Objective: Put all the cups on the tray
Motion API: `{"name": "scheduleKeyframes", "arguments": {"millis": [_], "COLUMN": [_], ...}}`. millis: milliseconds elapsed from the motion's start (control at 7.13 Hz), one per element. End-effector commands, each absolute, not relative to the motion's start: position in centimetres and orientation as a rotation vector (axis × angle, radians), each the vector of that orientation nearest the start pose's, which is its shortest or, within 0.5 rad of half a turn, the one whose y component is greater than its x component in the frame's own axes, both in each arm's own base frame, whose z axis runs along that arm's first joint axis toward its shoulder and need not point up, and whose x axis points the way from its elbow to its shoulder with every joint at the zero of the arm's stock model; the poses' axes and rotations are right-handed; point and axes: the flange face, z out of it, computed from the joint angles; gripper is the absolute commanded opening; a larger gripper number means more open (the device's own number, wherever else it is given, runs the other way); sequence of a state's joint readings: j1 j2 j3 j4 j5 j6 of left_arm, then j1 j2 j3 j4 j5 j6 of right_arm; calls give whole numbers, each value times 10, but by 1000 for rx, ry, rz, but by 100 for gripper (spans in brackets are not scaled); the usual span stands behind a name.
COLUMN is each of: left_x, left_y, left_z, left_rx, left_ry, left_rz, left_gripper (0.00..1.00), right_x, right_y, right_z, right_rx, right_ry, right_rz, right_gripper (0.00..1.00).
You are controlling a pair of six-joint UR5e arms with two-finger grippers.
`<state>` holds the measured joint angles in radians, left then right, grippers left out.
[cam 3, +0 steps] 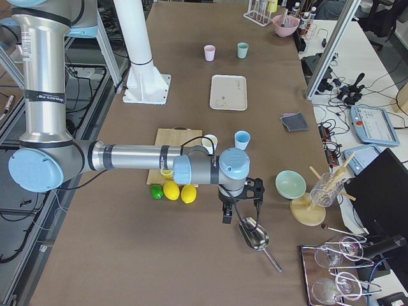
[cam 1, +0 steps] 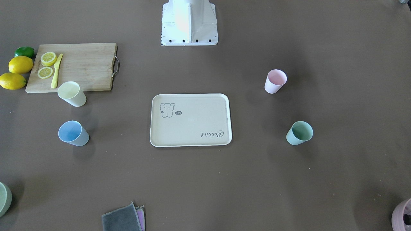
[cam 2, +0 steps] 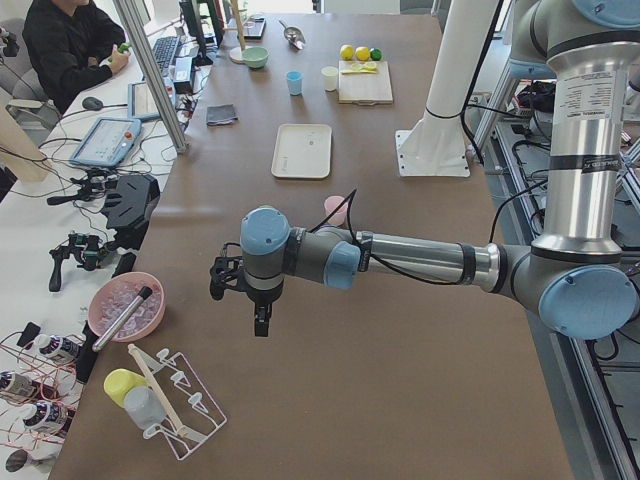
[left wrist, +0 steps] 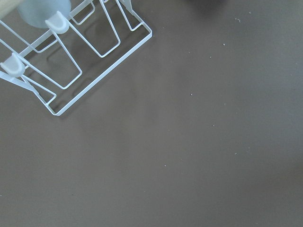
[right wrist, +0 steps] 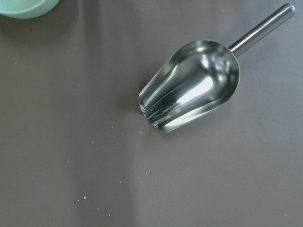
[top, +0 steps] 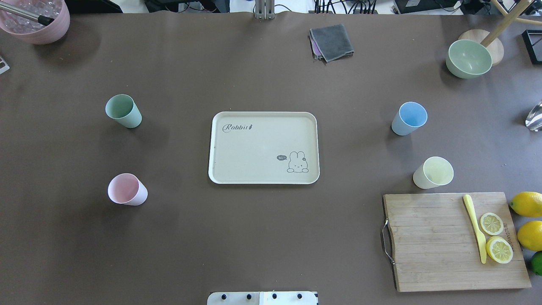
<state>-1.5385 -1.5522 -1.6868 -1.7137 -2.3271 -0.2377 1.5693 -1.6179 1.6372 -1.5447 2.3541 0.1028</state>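
The cream tray point(top: 254, 148) lies at the table's middle with nothing on it. In the overhead view the mint green cup point(top: 123, 111) and pink cup point(top: 127, 189) stand left of it, and the blue cup point(top: 408, 118) and yellow cup point(top: 432, 173) stand right of it. All are upright and apart from the tray. My left gripper point(cam 2: 259, 325) shows only in the exterior left view, hanging over the table end far from the cups. My right gripper point(cam 3: 227, 217) shows only in the exterior right view, over the other end. I cannot tell whether either is open or shut.
A wooden cutting board point(top: 432, 241) with lemon slices and a yellow knife lies near the yellow cup, lemons beside it. A sage bowl point(top: 469, 58), mauve pot point(top: 36, 19) and grey cloth point(top: 331, 42) sit along the far edge. A metal scoop point(right wrist: 189, 85) lies under my right wrist, a wire rack point(left wrist: 71, 61) under my left.
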Motion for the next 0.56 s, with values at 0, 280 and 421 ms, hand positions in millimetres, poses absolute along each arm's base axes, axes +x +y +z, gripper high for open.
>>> {"name": "scheduleKeyframes", "arguments": {"millis": [0, 280, 421], "left_x": [-49, -49, -49], "left_y": [-498, -498, -498], "left_z": [596, 595, 595], "left_rx": [126, 127, 127], "left_ry": [777, 777, 777], "left_rz": [-104, -105, -105], "left_gripper": [98, 98, 98], "right_x": [62, 62, 62], "right_y": [-474, -474, -474], "right_z": [646, 644, 643], "right_rx": [3, 6, 7], "right_ry": [-785, -784, -785], "right_rz": [78, 77, 76], "right_gripper": [100, 100, 100]}}
